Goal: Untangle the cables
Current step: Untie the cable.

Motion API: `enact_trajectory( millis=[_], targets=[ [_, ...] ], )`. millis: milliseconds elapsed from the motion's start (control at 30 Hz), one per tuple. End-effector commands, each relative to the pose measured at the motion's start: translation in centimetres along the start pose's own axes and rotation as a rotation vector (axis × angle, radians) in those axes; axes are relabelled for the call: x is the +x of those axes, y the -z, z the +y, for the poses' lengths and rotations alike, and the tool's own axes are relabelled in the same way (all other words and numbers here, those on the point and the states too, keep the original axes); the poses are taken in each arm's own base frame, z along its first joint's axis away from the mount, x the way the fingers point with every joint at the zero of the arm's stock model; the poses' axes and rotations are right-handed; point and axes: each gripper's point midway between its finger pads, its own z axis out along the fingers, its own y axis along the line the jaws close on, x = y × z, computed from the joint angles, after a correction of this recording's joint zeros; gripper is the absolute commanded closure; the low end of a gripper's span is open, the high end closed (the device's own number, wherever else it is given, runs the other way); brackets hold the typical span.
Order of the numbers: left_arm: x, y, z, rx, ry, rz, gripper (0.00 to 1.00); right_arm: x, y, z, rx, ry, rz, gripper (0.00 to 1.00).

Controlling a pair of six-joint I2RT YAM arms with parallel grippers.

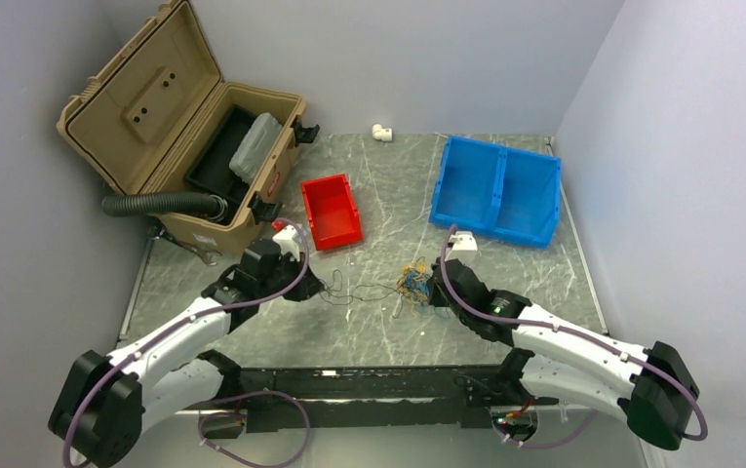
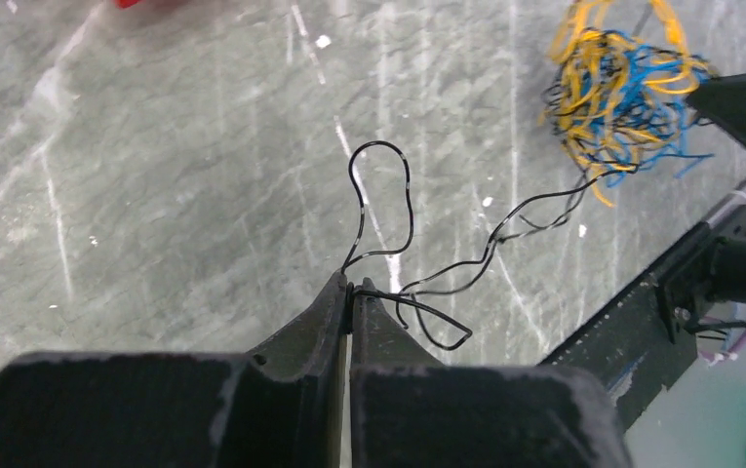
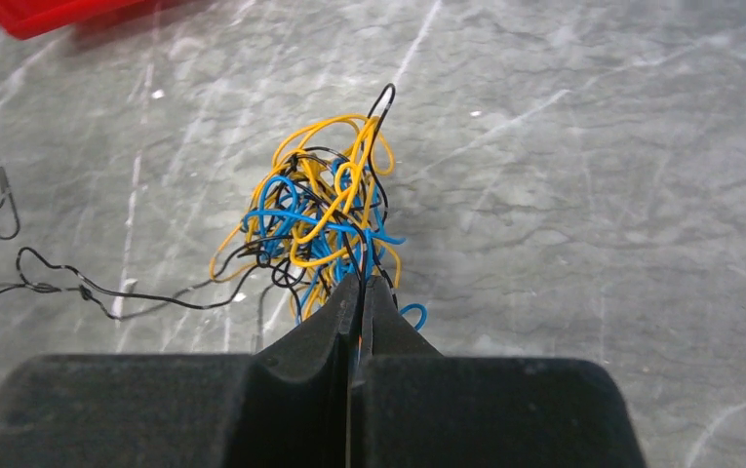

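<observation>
Two robot arms work a knot of cables (image 1: 412, 283) on a grey marbled desk (image 1: 388, 185). The orange-yellow, blue and black tangle lies near the middle of the desk, slightly right of centre and nearer than the blue bin (image 1: 495, 190).

The right arm (image 1: 564, 341) reaches in from the near right. The right jaws are pressed together at the right edge of the tangle (image 3: 325, 219), pinching a few of its strands at their tips.

The left arm (image 1: 183, 336) comes in from the near left. The left jaws are also pressed together, nipping a black strand (image 2: 409, 200) at the tips. That strand loops on the desk and trails right to the tangle (image 2: 622, 97), joining the two arms.

A red bin (image 1: 331, 211) sits far of the left jaws. An open tan case (image 1: 154, 107) stands at the far left corner, with a black ribbed hose (image 1: 159, 204) beside it. A small white fitting (image 1: 381, 131) lies at the far edge.
</observation>
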Motion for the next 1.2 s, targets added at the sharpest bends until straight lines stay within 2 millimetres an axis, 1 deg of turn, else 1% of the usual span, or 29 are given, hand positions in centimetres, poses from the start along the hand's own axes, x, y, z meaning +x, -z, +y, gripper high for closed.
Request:
enact_trajectory(
  millis=[0, 100, 133, 167, 233, 433, 500, 767, 833, 900, 1067, 1167],
  targets=[
    [-3.3, 1.5, -3.8, 0.129, -0.118, -0.102, 0.87, -3.5, 1.2, 4.3, -0.195, 0.009, -0.078, 1.00],
    [-3.7, 2.0, -4.7, 0.141, -0.171, -0.119, 0.65, -3.7, 1.8, 5.9, -0.291, 0.036, -0.081, 1.00],
    [-3.7, 2.1, -5.1, 0.151, -0.190, -0.122, 0.55, -3.7, 2.0, 6.4, -0.323, 0.045, -0.078, 1.00],
    [-3.8, 2.1, -5.4, 0.161, -0.206, -0.125, 0.47, -3.7, 2.2, 6.9, -0.354, 0.056, -0.076, 1.00],
    [-4.2, 2.2, -6.3, 0.183, -0.228, -0.129, 0.41, -3.4, 2.5, 7.9, -0.412, 0.076, -0.063, 1.00],
    [-5.6, 1.9, -8.3, 0.241, -0.243, -0.149, 0.31, -2.8, 2.1, 8.9, -0.441, 0.080, -0.021, 1.00],
    [-6.1, 1.5, -9.2, 0.271, -0.256, -0.155, 0.30, -2.6, 2.2, 9.2, -0.460, 0.077, -0.018, 1.00],
    [-6.7, -0.8, -11.2, 0.327, -0.328, -0.100, 0.29, -2.5, 2.3, 9.8, -0.489, 0.070, -0.008, 1.00],
    [-6.8, -1.5, -11.5, 0.330, -0.338, -0.082, 0.28, -2.6, 2.3, 9.9, -0.490, 0.068, -0.006, 1.00],
    [-6.7, -2.2, -11.6, 0.336, -0.336, -0.064, 0.26, -2.6, 2.3, 9.9, -0.491, 0.065, -0.005, 1.00],
    [-5.7, -3.7, -12.5, 0.392, -0.339, -0.026, 0.17, -2.7, 2.2, 9.9, -0.473, 0.035, 0.010, 1.00],
    [-4.8, -4.5, -13.0, 0.394, -0.356, 0.008, 0.16, -2.6, 2.2, 10.3, -0.486, 0.028, 0.018, 1.00]
  ],
)
